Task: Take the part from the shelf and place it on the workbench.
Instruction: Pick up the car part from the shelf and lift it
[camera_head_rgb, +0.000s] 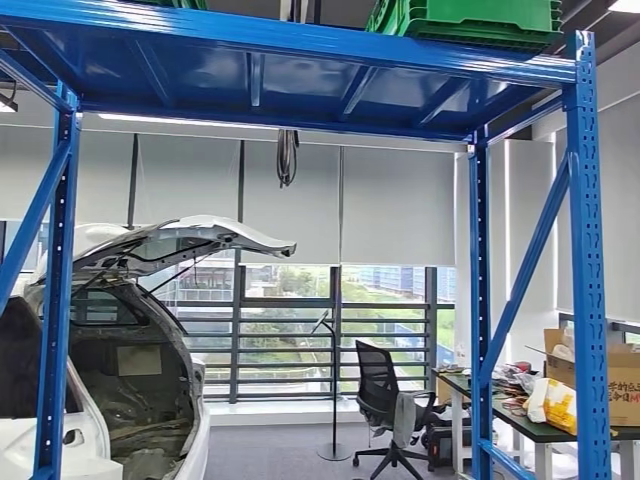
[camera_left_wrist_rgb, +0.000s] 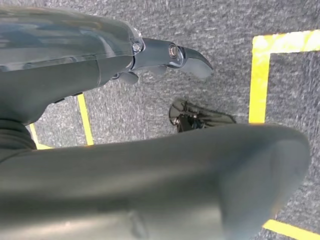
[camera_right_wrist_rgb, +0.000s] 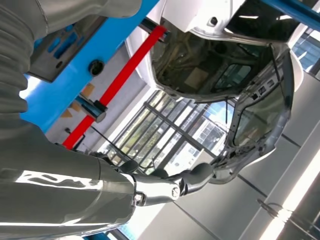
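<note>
Grey carpet marked with yellow tape (camera_left_wrist_rgb: 259, 80) is lying under the left hand (camera_left_wrist_rgb: 166, 55), which is hanging low by the robot's side, fingers straight and holding nothing. The right hand (camera_right_wrist_rgb: 170, 185) is reaching up and forward, its fingers stretched out and apart with nothing between them, near the blue shelf frame (camera_head_rgb: 589, 260) and a red bar (camera_right_wrist_rgb: 113, 85). The part itself cannot be picked out in any view, so its long axis cannot be told; a green crate (camera_head_rgb: 468, 20) is sitting on the top deck of the shelf, on the right and above head height, and the part may be lying up there. If so, the raised right hand is the nearer one, and the reach is upward and to the right. Farther off, a white car with its hatch open (camera_head_rgb: 151, 330) is standing on the left, an office chair (camera_head_rgb: 385, 400) in the middle, and a cluttered table (camera_head_rgb: 543, 430) on the right.
</note>
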